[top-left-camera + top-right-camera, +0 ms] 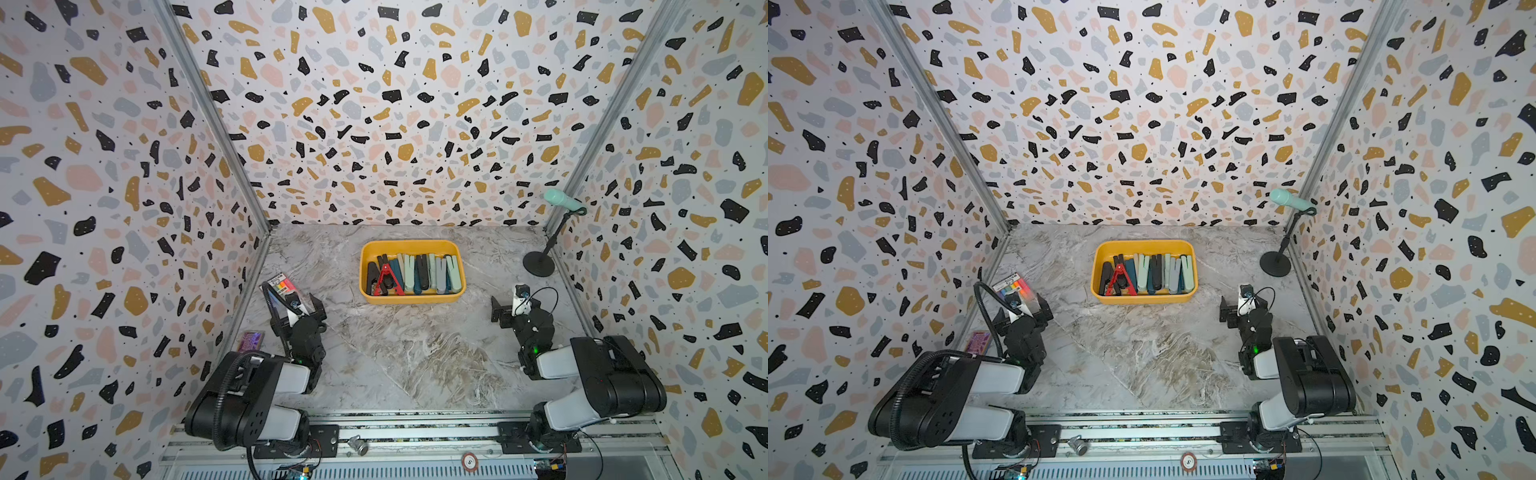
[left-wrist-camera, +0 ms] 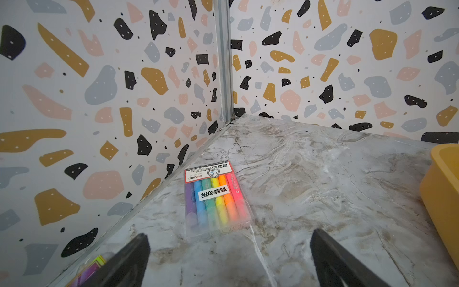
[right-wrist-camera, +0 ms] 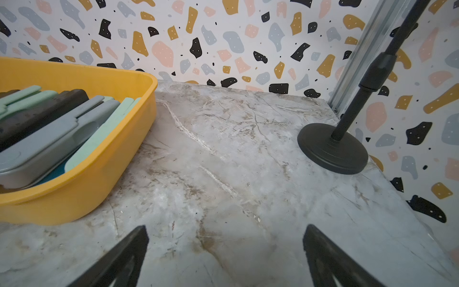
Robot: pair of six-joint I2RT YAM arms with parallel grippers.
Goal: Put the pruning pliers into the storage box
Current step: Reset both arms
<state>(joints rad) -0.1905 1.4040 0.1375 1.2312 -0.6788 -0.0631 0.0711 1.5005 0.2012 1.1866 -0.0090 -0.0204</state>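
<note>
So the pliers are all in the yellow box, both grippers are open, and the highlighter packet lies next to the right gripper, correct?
Not quite: the highlighter packet lies by the left gripper, not the right, as the left wrist view shows. The rest holds.

Marker pkt (image 2: 216, 198), purple card (image 1: 250, 340), mic stand (image 3: 332, 149)

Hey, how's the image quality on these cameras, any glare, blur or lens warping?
Both top views: soft, even light, faint shadows, terrazzo-patterned walls splayed by wide-angle perspective; multicoloured V-shaped pruning pliers in the mustard-yellow plastic storage box look slightly soft. Left wrist view: sheen washes out one end of the clear rainbow highlighter packet. Right wrist view: crisp, faint shadow beside the round black stand base.
</note>
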